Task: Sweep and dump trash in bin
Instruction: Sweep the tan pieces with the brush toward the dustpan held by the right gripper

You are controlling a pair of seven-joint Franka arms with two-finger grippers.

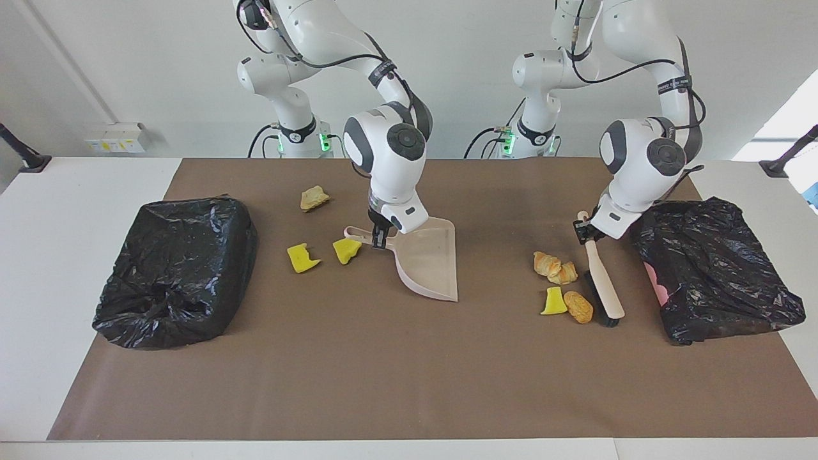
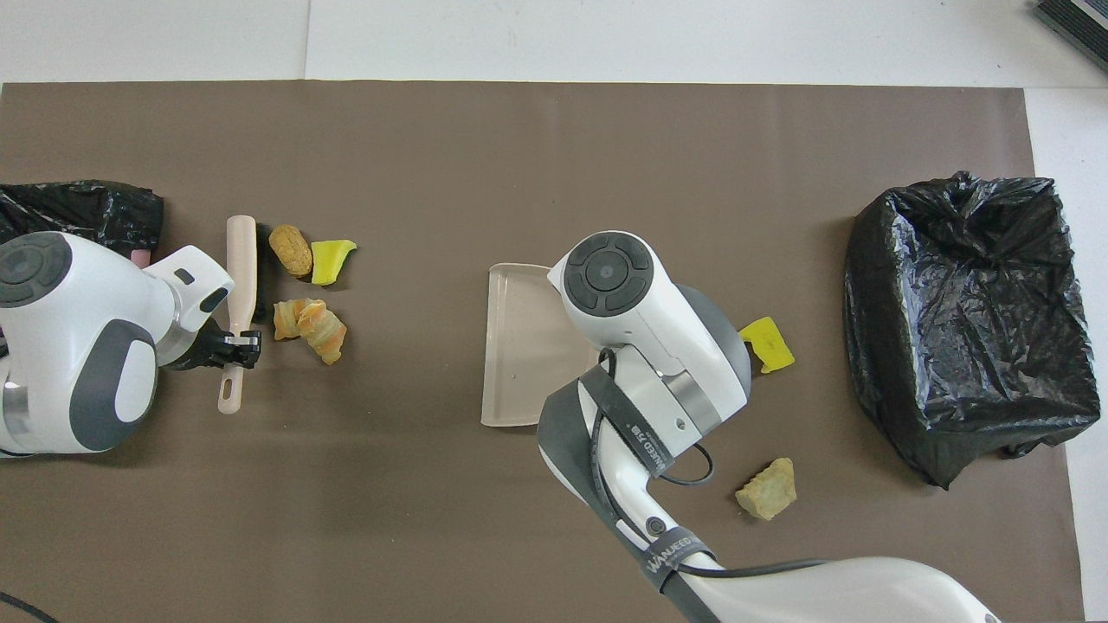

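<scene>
Beside my left claw (image 1: 583, 231), which grips the brush (image 1: 601, 287), three scraps (image 1: 562, 285) lie unswept on the table (image 1: 383, 370); three more (image 1: 319, 239) sit by my right claw (image 1: 377, 241), clamped on the dustpan (image 1: 428, 259). I judge nothing binned yet.

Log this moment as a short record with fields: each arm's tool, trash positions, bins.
left gripper: shut on the brush handle, brush head on the mat beside a trash cluster
right gripper: shut on the dustpan handle, pan mid-table, mouth toward the left arm's end
trash by brush: croissant piece, brown lump, yellow sponge chunk
trash by dustpan handle: two yellow chunks, tan lump nearer the robots
bins: one black-bagged bin at the right arm's end, another at the left arm's end
</scene>
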